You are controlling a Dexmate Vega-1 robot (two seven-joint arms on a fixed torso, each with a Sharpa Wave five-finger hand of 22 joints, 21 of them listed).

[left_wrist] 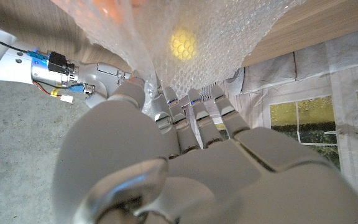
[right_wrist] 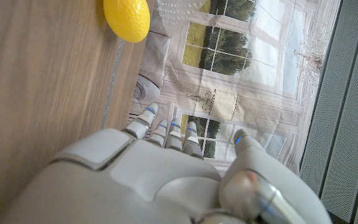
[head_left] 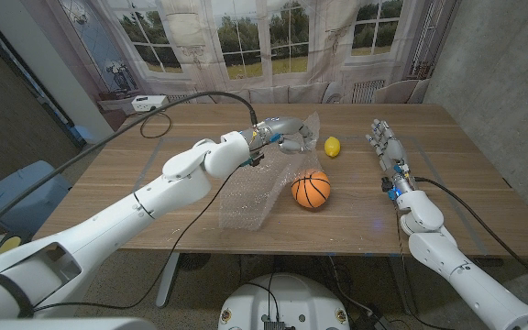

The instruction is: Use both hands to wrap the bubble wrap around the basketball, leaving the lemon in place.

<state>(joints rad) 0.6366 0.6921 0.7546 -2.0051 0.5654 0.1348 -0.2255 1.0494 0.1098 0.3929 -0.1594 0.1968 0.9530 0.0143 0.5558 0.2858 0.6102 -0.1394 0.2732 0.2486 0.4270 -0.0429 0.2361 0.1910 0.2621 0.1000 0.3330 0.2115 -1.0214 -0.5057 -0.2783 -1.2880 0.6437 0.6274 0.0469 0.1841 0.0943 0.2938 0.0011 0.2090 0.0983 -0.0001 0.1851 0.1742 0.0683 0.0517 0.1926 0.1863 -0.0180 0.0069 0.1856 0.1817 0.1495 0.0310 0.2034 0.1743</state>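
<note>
1. Left hand (head_left: pixel 287 135) gripped bubble wrap (head_left: pixel 257 188), far edge lifted for folding over basketball (head_left: pixel 311 190) mid-bench.
2. Right hand (head_left: pixel 385 145) open, empty, waiting right of ball.
3. Lemon (head_left: pixel 333 147) untouched, toward far edge.

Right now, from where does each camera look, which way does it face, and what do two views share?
Head view: from the robot's head, down over the table; both arms, left hand holding the wrap, ball, right hand.
Left wrist view: behind the left hand, facing the wrap.
Right wrist view: behind the right hand, facing the window.
Shared: the lemon in head and right wrist views.
</note>
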